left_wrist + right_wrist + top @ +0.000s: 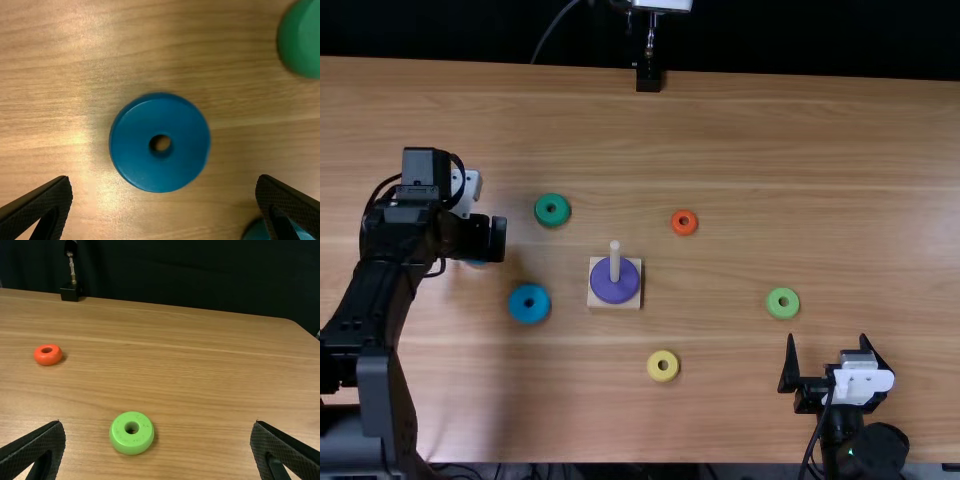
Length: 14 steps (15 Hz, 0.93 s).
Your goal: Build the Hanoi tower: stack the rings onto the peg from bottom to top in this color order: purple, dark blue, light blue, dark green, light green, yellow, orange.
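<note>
The left gripper [478, 238] is above the dark blue ring [131, 150], its 2 fingers spread wide and holding nothing; seen from above, it covers most of that ring (only a sliver of blue peeks out). The right gripper [827, 345] is also spread and empty, at the near right, with the light green ring [773, 307] ahead of it.

The purple ring [608, 290] is already on the upright peg [615, 262], flat against the square base [595, 302]. Around it, 5 more rings lie flat and apart on the table [720, 130]: light blue [520, 303], dark green [543, 210], orange [677, 223], yellow [654, 367] and that light green 1. A black stand [648, 78] is at the table's far edge, before a dark backdrop [800, 40].
</note>
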Each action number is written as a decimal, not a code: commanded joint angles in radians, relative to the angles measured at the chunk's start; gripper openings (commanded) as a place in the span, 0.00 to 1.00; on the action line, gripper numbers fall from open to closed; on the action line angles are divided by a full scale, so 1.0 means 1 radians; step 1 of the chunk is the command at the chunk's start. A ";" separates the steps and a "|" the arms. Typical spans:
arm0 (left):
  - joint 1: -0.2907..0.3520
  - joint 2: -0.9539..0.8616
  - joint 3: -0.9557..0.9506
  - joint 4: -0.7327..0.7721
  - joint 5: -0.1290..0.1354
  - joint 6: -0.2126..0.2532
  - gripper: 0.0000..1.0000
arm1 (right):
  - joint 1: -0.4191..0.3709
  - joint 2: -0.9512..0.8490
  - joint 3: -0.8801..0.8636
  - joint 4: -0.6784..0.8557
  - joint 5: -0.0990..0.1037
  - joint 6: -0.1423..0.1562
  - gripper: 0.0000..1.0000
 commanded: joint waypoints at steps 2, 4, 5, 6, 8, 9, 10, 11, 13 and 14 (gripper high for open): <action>0.002 0.053 0.028 0.005 -0.003 0.032 1.00 | -0.011 -0.013 -0.069 -0.055 0.009 0.007 1.00; 0.000 0.062 0.028 0.009 -0.002 0.032 1.00 | -0.011 -0.013 -0.069 -0.053 0.009 0.007 1.00; 0.000 0.063 0.028 0.011 0.002 0.032 1.00 | -0.011 -0.013 -0.069 -0.055 0.009 0.007 1.00; 0.000 0.074 0.028 0.012 0.002 0.032 1.00 | -0.011 -0.013 -0.069 -0.055 0.009 0.007 1.00; 0.000 0.108 0.028 0.014 0.004 0.034 1.00 | -0.011 -0.013 -0.069 -0.055 0.009 0.007 1.00; 0.000 0.111 0.028 0.016 0.004 0.034 1.00 | -0.011 -0.013 -0.069 -0.055 0.009 0.007 1.00; 0.000 0.117 0.028 0.016 0.004 0.034 1.00 | -0.011 -0.013 -0.069 -0.055 0.009 0.007 1.00; 0.000 0.123 0.028 0.016 0.004 0.034 1.00 | -0.011 -0.013 -0.069 -0.055 0.009 0.007 1.00; -0.001 0.125 0.029 0.016 0.006 0.034 1.00 | -0.011 -0.013 -0.069 -0.055 0.009 0.007 1.00; -0.001 0.125 0.029 0.016 0.006 0.036 1.00 | -0.011 -0.013 -0.069 -0.055 0.009 0.007 1.00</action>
